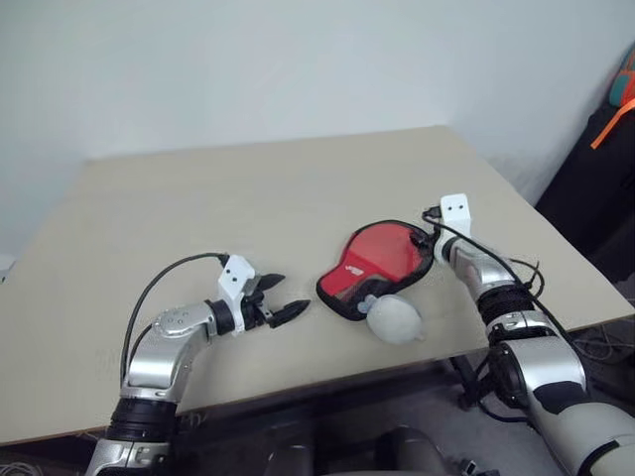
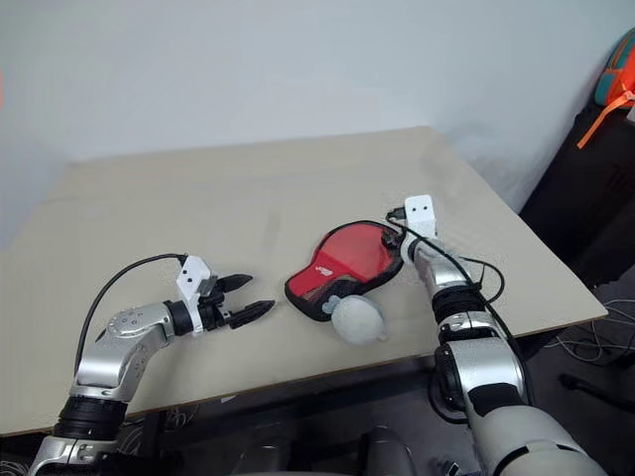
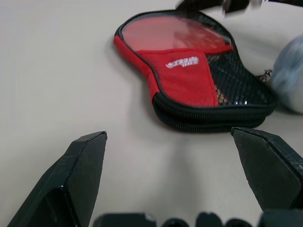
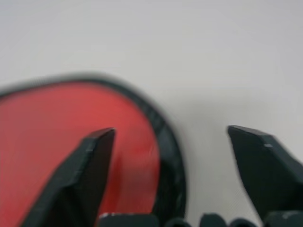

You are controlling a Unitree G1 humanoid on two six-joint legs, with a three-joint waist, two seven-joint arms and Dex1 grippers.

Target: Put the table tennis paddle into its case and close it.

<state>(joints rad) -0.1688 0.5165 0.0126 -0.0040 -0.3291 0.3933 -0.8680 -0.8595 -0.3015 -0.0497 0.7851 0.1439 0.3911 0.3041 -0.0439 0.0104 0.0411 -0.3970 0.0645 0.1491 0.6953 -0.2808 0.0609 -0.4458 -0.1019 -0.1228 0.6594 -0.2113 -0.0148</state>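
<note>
The red case [image 1: 377, 263] lies flat on the table, right of the middle, its two halves lying together. Its white logo and black mesh pocket [image 3: 236, 80] face up, and the zip runs round the narrow end. The paddle is hidden. My left gripper [image 1: 288, 296] hovers open just left of the case's narrow end, pointing at it, with nothing between its fingers [image 3: 85, 165]. My right gripper [image 4: 171, 129] is open at the case's round far-right edge [image 4: 165, 142], holding nothing.
A whitish round lump [image 1: 395, 319] rests against the case's near side, close to the table's front edge [image 1: 327, 382]. A dark bag with an orange strap [image 1: 610, 129] stands beyond the table's right edge. Bare tabletop stretches behind and to the left.
</note>
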